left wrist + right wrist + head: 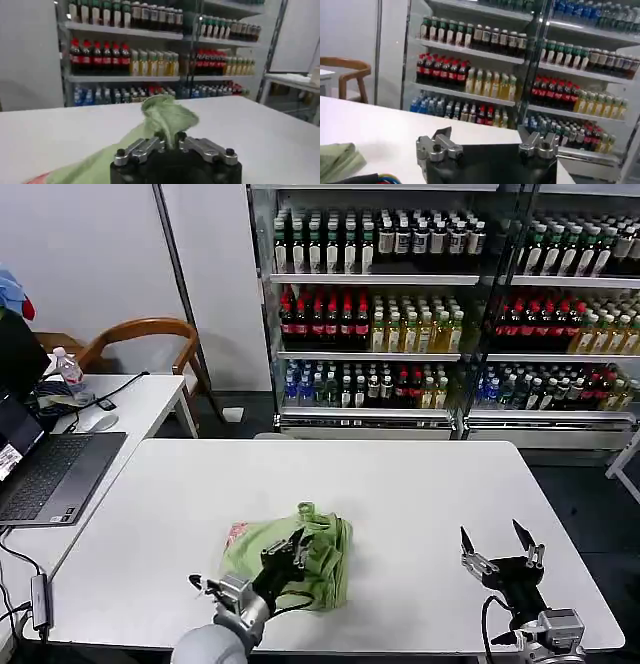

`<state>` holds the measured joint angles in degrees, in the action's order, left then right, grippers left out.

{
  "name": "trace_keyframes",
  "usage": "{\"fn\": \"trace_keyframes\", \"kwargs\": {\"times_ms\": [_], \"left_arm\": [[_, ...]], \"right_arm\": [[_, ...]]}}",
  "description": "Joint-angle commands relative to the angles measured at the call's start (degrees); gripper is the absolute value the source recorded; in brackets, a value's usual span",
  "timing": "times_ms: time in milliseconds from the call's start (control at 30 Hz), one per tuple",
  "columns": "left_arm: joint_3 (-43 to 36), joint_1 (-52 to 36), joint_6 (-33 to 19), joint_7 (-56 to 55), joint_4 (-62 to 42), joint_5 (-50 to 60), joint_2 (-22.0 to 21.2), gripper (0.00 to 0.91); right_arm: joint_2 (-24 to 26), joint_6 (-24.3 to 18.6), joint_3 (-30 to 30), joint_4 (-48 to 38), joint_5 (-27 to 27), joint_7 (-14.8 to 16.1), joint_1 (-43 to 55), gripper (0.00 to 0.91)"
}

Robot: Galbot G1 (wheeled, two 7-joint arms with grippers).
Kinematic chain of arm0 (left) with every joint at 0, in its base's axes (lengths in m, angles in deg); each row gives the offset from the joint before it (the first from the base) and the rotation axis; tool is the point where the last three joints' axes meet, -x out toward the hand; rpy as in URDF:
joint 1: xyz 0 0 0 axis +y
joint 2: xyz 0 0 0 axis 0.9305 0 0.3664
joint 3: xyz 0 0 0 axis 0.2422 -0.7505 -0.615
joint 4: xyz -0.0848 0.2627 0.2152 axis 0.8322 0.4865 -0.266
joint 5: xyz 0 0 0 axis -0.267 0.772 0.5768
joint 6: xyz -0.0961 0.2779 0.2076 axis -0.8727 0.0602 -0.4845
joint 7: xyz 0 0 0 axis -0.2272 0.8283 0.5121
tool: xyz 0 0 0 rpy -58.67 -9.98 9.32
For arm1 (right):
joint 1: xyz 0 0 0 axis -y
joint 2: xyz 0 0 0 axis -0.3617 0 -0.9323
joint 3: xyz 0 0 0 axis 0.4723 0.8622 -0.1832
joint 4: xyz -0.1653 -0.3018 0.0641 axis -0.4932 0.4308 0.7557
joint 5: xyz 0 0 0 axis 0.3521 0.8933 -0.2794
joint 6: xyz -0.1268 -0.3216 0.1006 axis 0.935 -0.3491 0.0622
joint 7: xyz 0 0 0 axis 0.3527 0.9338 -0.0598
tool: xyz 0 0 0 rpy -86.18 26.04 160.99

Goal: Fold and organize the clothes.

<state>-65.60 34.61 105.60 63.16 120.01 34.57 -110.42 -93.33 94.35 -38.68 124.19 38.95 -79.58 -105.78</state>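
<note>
The shirt (300,559) is light green and lies in a crumpled heap on the white table (400,504), near the front edge and a little to the left of the middle; a red-and-white patch (237,533) shows at its left end; a small bump of cloth sticks up at the back of the heap.

The left gripper (292,549) is right on top of the shirt; in the left wrist view its fingers are pressed together on a fold of the green cloth (167,117), and the cloth stands up above the gripper (172,145) in a soft peak.

The right gripper (498,542) sits over the bare table on the right, well apart from the shirt; its two fingers are spread wide with nothing between them; in the right wrist view the gripper (490,145) has the same wide gap, and the edge of the shirt (337,160) shows off to one side.

A laptop (50,474) is on a second table at the left; shelves (440,314) of bottles stand behind.
</note>
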Motion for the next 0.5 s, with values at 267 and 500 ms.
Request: {"fn": "trace_keyframes", "kwargs": {"times_ms": [267, 500], "left_arm": [[4.0, 1.2, -10.5, 3.8, 5.3, -3.6, 0.4, 0.907], [17.0, 9.2, -1.2, -5.9, 5.6, -3.8, 6.8, 0.907]], "right_arm": [[0.5, 0.1, 1.0, -0.7, -0.2, 0.3, 1.8, 0.907], [0.4, 0.3, 3.3, -1.5, -0.2, 0.3, 4.8, 0.907]]}}
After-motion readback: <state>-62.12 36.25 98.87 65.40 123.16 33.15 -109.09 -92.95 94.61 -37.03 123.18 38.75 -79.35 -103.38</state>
